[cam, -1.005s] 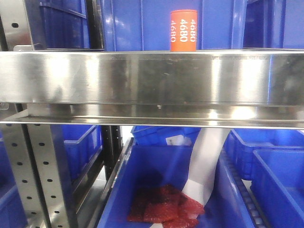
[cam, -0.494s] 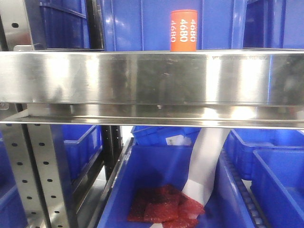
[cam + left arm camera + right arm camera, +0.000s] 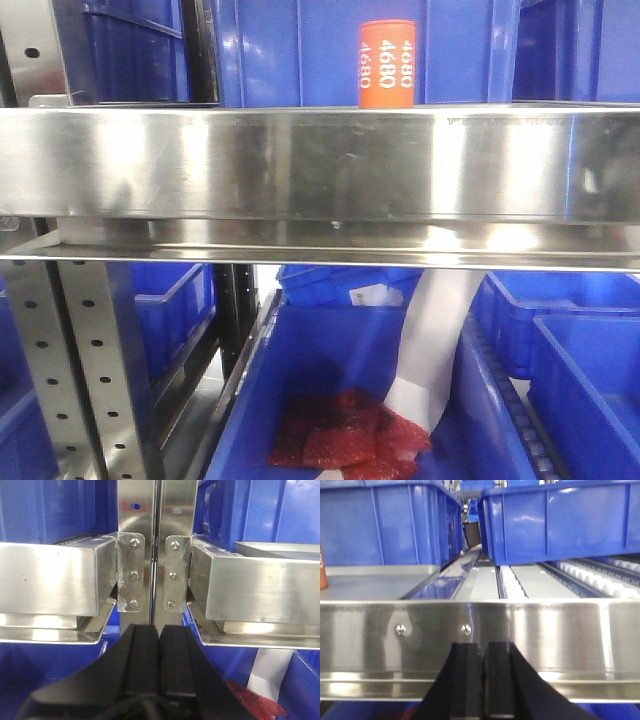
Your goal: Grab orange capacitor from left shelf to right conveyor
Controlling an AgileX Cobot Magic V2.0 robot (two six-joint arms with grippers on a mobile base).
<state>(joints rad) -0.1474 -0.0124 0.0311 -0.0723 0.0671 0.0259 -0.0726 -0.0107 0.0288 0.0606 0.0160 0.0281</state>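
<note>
Nothing has visibly shifted: the small orange cylindrical capacitor marked 4680 [image 3: 387, 65] stands upright on the shiny steel shelf [image 3: 300, 165], up-left of the closed right pincer [image 3: 482, 652]; the left pincer [image 3: 160, 632] is closed and empty.

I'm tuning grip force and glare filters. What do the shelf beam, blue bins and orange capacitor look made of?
The shelf beam looks like stainless steel, shiny, with streaky reflections. The blue bins look like glossy moulded plastic with ribbed walls. The orange capacitor wears a smooth sleeve printed 4680; its body cannot be told.
</note>
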